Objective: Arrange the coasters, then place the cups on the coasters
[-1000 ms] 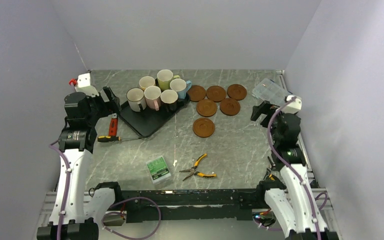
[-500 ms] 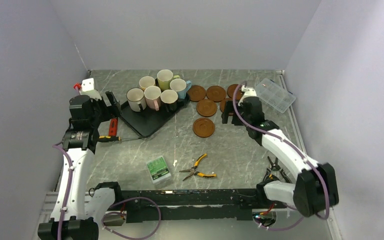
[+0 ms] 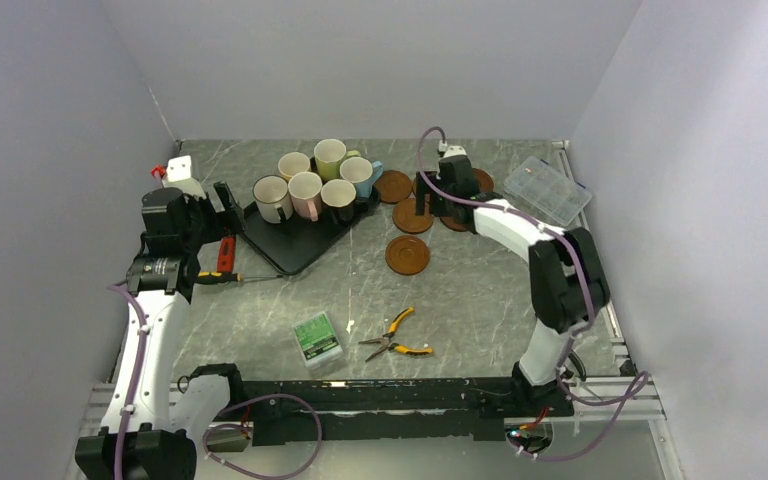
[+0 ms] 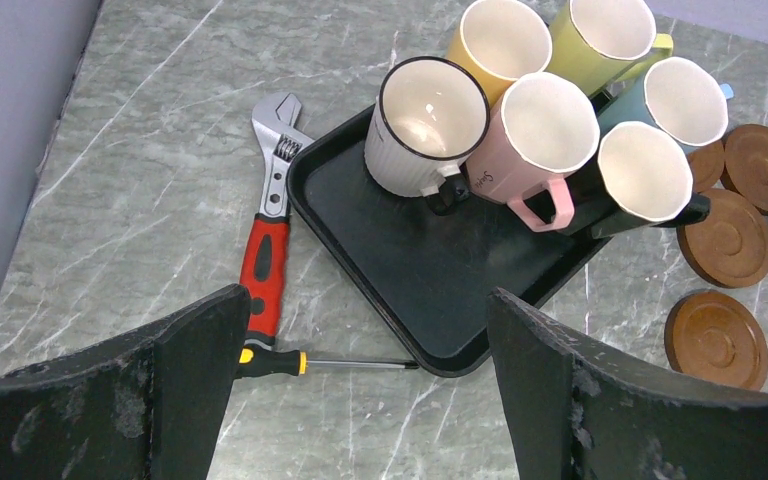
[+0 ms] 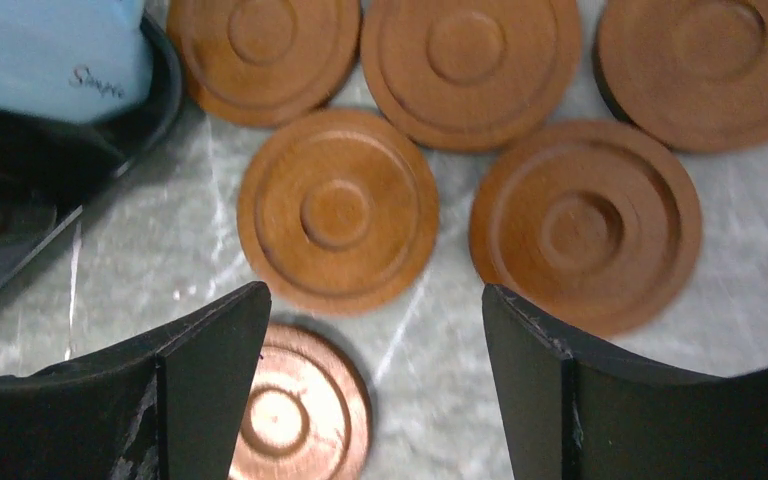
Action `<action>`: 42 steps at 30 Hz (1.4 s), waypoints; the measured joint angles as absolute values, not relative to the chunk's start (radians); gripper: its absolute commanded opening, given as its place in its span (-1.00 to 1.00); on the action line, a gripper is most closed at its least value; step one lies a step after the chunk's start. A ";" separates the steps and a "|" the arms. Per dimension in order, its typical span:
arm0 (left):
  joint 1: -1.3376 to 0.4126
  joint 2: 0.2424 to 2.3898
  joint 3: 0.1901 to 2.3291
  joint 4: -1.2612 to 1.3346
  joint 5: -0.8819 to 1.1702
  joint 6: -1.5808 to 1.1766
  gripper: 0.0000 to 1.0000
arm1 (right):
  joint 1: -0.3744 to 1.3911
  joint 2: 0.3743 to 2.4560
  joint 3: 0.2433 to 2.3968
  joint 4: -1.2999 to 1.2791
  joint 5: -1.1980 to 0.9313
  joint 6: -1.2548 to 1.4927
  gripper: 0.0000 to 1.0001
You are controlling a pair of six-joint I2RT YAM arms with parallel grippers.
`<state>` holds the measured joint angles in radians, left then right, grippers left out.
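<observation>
Six reddish-brown coasters lie loose on the table right of the black tray [image 3: 290, 250]; three form a far row [image 5: 470, 60], two sit nearer [image 5: 335, 210] and one lies nearest [image 3: 407, 255]. Six cups crowd the tray's far end: cream-white [image 4: 425, 125], yellow-orange [image 4: 500, 40], yellow-green [image 4: 605, 35], pink [image 4: 545, 125], light blue [image 4: 680, 100], black [image 4: 645, 175]. My right gripper [image 3: 428, 200] [image 5: 375, 300] hovers open above the coasters, holding nothing. My left gripper [image 3: 222, 200] [image 4: 368, 310] stands open above the tray's near-left corner, empty.
A red-handled wrench [image 4: 268, 250] and a screwdriver [image 4: 320, 364] lie left of the tray. Yellow-handled pliers [image 3: 395, 338] and a green box [image 3: 317, 338] lie near the front. A clear plastic organiser [image 3: 547, 190] sits at the far right.
My right arm has swung from the table's right edge leftward and away, ending over the coasters. The left arm has barely shifted. Nothing was picked up.
</observation>
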<state>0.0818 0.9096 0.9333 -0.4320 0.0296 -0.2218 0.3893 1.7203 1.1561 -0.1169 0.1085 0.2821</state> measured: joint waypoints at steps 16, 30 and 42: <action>0.082 0.929 0.933 -0.432 0.052 -0.221 0.87 | 0.432 2.216 1.682 -0.126 0.000 0.219 0.45; 0.082 0.930 0.933 -0.432 0.067 -0.221 0.87 | 0.430 2.382 1.887 -0.204 -0.057 0.183 0.39; 0.082 0.930 0.933 -0.431 0.084 -0.222 0.87 | 0.421 2.373 1.868 -0.207 -0.080 0.190 0.28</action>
<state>0.0818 0.9298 0.9329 -0.4313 0.0845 -0.2218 0.4206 2.3730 1.8683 -0.2066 -0.0795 0.1898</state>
